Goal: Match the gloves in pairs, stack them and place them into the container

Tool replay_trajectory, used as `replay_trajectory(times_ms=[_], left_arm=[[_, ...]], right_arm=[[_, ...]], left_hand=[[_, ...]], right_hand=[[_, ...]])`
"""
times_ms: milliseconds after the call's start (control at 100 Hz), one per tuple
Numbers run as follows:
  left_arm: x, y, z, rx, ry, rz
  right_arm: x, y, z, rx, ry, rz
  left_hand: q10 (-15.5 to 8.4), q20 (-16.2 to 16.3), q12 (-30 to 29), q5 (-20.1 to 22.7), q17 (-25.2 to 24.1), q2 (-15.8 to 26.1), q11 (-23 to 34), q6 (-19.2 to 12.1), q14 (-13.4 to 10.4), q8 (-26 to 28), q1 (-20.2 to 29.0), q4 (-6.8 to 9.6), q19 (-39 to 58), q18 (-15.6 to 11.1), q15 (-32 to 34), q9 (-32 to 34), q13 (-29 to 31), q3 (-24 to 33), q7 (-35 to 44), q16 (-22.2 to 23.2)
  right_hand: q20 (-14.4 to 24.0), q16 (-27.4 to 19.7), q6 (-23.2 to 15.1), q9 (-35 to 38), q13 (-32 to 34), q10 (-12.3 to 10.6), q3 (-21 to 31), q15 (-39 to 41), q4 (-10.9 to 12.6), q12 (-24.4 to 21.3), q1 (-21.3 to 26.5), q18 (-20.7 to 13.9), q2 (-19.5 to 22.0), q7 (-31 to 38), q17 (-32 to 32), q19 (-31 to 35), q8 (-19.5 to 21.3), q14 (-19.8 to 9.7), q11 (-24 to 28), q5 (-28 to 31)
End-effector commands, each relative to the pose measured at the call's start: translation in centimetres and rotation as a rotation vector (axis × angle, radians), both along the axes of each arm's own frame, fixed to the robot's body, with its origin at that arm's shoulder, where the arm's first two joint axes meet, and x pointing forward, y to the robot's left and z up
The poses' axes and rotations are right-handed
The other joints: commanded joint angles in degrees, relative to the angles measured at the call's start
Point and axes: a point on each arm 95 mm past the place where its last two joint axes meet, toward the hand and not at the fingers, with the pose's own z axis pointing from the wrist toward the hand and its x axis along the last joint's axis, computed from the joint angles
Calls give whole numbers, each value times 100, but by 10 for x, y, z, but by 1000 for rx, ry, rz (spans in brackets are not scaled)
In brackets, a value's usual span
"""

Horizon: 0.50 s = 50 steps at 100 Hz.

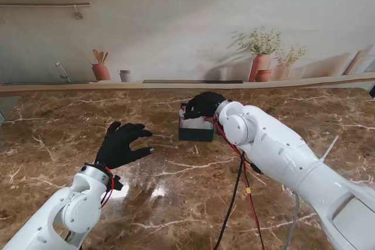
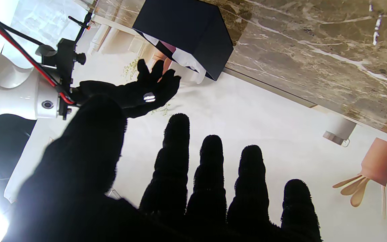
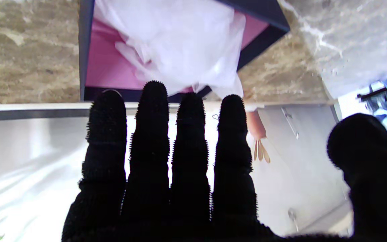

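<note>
**Gloves in the box, both hands empty**

A dark box (image 1: 196,130) with a pink lining is seen on the marble table (image 1: 176,203), at about 12 o'clock from the table's middle, close to the far edge. White gloves (image 3: 186,40) are seen lying crumpled inside it in the right wrist view, part of the material hanging over one wall; whether they are stacked as a pair cannot be told. In the stand view a white patch (image 1: 196,122) is visible at the box's open top.

The right hand (image 1: 205,104) is held over the box, at its 12 to 1 o'clock side. Its fingers (image 3: 149,141) are stretched out straight and close together, the thumb set apart, and nothing is held; whether the box is touched cannot be told. From the left wrist view the same hand (image 2: 139,92) is shown flat above the box (image 2: 193,30), with a gap between them.

The left hand (image 1: 122,144) is placed at about 9 o'clock from the box, well apart from it. Its fingers (image 2: 210,174) are spread and nothing is gripped. The table is not touched.
</note>
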Motion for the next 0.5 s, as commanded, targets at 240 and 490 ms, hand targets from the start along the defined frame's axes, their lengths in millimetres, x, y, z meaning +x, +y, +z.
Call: replay_trajectory(times_ms=[240,490], left_arm=[[1,-10,3,-46,-2,-30],[2,-21,4,-137,8,-67]], right_arm=[[-47,-27,2,169,-135,-37],[-100,-53,-10,330,-239,-28]], left_hand=[[72,-489,-48,-144,143,263,-45,149,-195,-51,171,157,626,-675,-97,-259,-193,-330,-147,-64],[54,-2112,-197,-366,361,1006,-98,494,-296,-318,420,337,1451,-1275,-124,-453,-250,-2116,-656,-442]], right_hand=[[-19,72,-6,-194,-397,-173,5,-208,276,40,-299,-38,44,-149,-465,-549,85,-36,-129,-231],[-529,-358,275,-781,-1079,-196,9,-762,283,-321,-495,-339,191,-642,-989,-1570,-86,-259,-527,-728]])
